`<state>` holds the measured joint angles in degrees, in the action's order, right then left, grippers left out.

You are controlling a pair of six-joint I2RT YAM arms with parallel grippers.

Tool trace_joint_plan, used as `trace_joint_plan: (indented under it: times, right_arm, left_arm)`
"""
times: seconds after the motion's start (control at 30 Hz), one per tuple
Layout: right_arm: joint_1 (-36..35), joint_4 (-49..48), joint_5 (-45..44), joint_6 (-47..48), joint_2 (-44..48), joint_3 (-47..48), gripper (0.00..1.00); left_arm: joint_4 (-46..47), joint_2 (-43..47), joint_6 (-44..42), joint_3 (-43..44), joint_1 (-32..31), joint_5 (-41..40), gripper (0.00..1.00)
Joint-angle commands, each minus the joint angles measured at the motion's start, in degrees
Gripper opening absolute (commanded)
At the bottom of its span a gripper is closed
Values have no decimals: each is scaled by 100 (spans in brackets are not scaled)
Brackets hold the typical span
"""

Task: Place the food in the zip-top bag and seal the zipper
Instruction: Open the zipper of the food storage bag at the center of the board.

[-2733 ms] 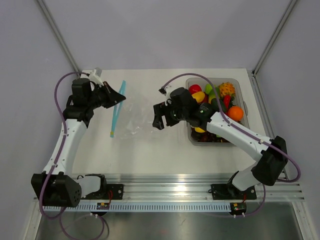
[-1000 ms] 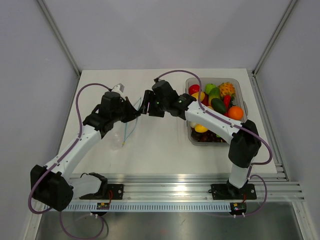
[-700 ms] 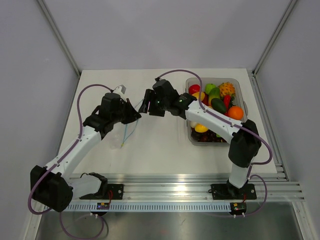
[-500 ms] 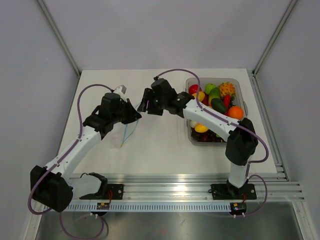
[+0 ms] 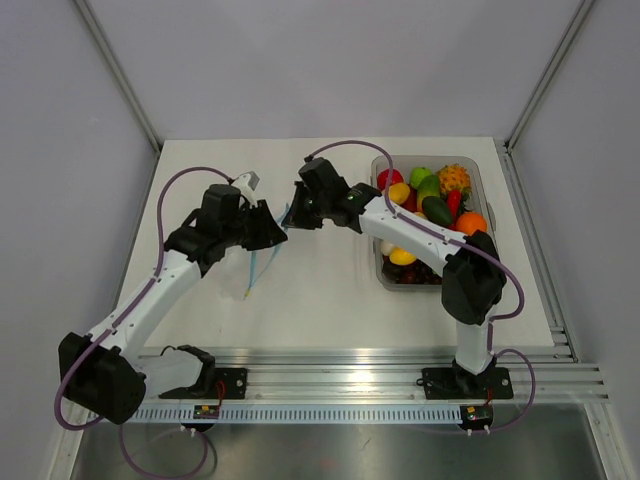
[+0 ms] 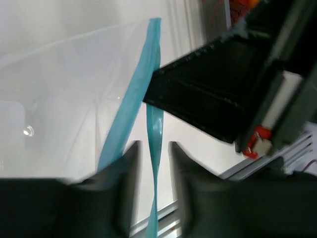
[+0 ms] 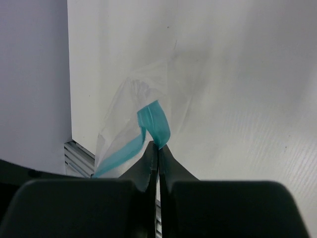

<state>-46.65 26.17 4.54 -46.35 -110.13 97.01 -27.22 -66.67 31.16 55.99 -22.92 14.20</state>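
Observation:
The clear zip-top bag (image 5: 262, 262) hangs between my two grippers over the table's left middle. Its blue zipper (image 5: 250, 280) trails down toward the table. My right gripper (image 7: 158, 145) is shut on a folded bit of the zipper (image 7: 156, 123), with the bag (image 7: 126, 106) drooping beyond it. My left gripper (image 6: 154, 148) is open; the zipper (image 6: 151, 69) runs loosely between its parted fingers, and the right gripper's black body (image 6: 213, 94) sits close in front. In the top view the left gripper (image 5: 276, 233) and the right gripper (image 5: 291, 215) almost meet. The food (image 5: 432, 205) lies piled in a tub.
The rigid clear tub (image 5: 489, 205) stands at the table's right side, under the right arm's forearm. The aluminium rail (image 5: 340, 365) with both arm bases runs along the near edge. Grey walls enclose the table on three sides.
My right gripper has shut on the zipper strip while my left gripper has opened and let the strip go. Both arms have stayed close together.

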Motion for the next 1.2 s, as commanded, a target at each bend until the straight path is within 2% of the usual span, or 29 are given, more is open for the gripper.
trace_joint_plan:
  times: [0.0, 0.07, 0.17, 0.2, 0.23, 0.33, 0.4, 0.43, 0.47, 0.53, 0.57, 0.87, 1.17]
  right_arm:
    - [253, -156, -58, 126, 158, -94, 0]
    - [271, -226, -58, 178, 211, -217, 0]
    - [280, -288, 12, 240, 281, -270, 0]
    - [280, -314, 38, 240, 290, -288, 0]
    - [280, -332, 56, 258, 307, -306, 0]
    - [280, -394, 83, 284, 404, -428, 0]
    - [280, -464, 83, 275, 509, -551, 0]
    - [288, -490, 91, 284, 544, -578, 0]
    - [280, -508, 109, 275, 554, -613, 0]
    - [280, -525, 118, 275, 597, -622, 0]
    - [280, -526, 126, 275, 606, -622, 0]
    - [280, -508, 91, 267, 650, -605, 0]
    - [280, -482, 126, 258, 721, -596, 0]
  left_arm:
    - [-475, 268, -408, 561, -2, 355, 52]
    - [-573, 356, -505, 632, -2, 478, 62]
    - [-731, 506, -584, 773, -2, 645, 60]
    - [-749, 541, -593, 800, -2, 646, 53]
    - [-775, 611, -576, 861, -2, 602, 35]
    - [-872, 752, -584, 940, -2, 181, 21]
    - [-951, 770, -654, 975, -2, -144, 24]
    - [-1004, 753, -672, 984, -11, -241, 31]
    - [-1065, 665, -690, 984, -2, -442, 49]
    - [-1206, 542, -743, 958, -2, -601, 58]
    - [-1215, 428, -743, 914, -11, -628, 59]
    - [-767, 252, -391, 510, -415, -628, 54]
    - [-565, -56, -180, 264, -538, -1015, 36]
